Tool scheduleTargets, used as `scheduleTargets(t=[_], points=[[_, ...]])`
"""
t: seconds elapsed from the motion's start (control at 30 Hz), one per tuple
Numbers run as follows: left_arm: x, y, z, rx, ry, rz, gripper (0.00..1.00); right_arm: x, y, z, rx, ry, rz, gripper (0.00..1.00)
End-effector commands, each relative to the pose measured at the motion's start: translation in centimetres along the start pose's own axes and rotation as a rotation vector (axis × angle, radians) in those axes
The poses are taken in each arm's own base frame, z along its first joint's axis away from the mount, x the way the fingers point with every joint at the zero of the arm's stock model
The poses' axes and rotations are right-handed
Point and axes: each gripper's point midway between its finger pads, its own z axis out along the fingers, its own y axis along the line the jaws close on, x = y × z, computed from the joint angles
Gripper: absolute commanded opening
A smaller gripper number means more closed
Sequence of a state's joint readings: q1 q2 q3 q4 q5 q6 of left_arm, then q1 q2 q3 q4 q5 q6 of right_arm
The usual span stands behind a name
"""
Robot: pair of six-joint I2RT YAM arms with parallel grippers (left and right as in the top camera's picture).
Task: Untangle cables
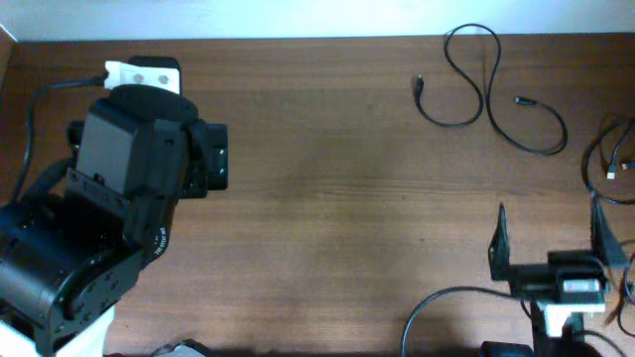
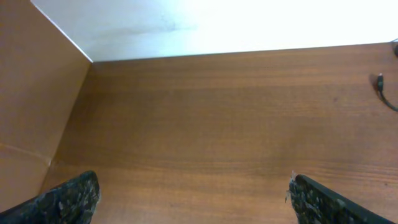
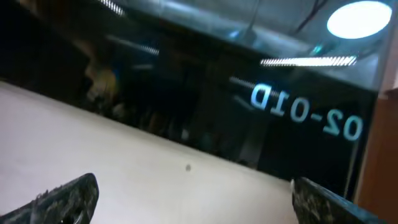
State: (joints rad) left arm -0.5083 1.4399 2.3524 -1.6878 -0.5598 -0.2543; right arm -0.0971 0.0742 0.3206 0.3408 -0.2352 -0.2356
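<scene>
One thin black cable [image 1: 488, 97] lies spread out in a loose curve at the table's far right, with a plug at each end. Its plug end shows at the right edge of the left wrist view [image 2: 380, 84]. More black cable loops [image 1: 613, 159] lie at the right edge. My left gripper [image 2: 193, 196] is open and empty above bare wood at the far left; in the overhead view the arm hides it. My right gripper [image 1: 548, 236] is open and empty at the near right, short of the cables. In the right wrist view [image 3: 193, 196] it points up at a wall and a dark window.
The brown wooden table [image 1: 317, 198] has a white wall along its far edge [image 2: 217, 28]. A white plate is fixed to the left gripper at the far left. The right arm's own thick cable [image 1: 437, 307] curves along the near edge.
</scene>
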Motion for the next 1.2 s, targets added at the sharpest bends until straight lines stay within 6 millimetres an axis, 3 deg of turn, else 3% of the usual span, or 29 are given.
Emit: scheduleTargets(t=[0.0,0.17,0.37,0.57,0.73,0.87,1.17], points=[[0.0,0.1,0.0,-0.002,-0.002,-0.002,0.99,0.4,0.5,-1.0,0.001,-0.04,0.0,0.99],[0.0,0.1,0.0,-0.003,-0.001,-0.001,0.99,0.6,0.5,-1.2,0.011,-0.064,-0.006,0.98],[0.0,0.1,0.0,-0.003,0.0,-0.001,0.99,6.0,1.7,-1.8,0.006,0.024,0.015,0.98],[0.0,0.1,0.0,-0.003,0.0,-0.001,0.99,8.6,2.2,-2.4,0.007,0.058,0.014,0.99],[0.0,0.1,0.0,-0.003,-0.001,-0.001,0.99,16.9,4.4,-4.5,-0.056,0.41,0.162,0.99],[0.0,0.1,0.0,-0.003,0.0,-0.001,0.99,21.2,5.8,-7.1,-0.083,0.618,0.211,0.99],[0.0,0.1,0.0,-0.003,0.0,-0.001,0.99,21.3,5.9,-7.2,-0.084,0.627,0.216,0.99]])
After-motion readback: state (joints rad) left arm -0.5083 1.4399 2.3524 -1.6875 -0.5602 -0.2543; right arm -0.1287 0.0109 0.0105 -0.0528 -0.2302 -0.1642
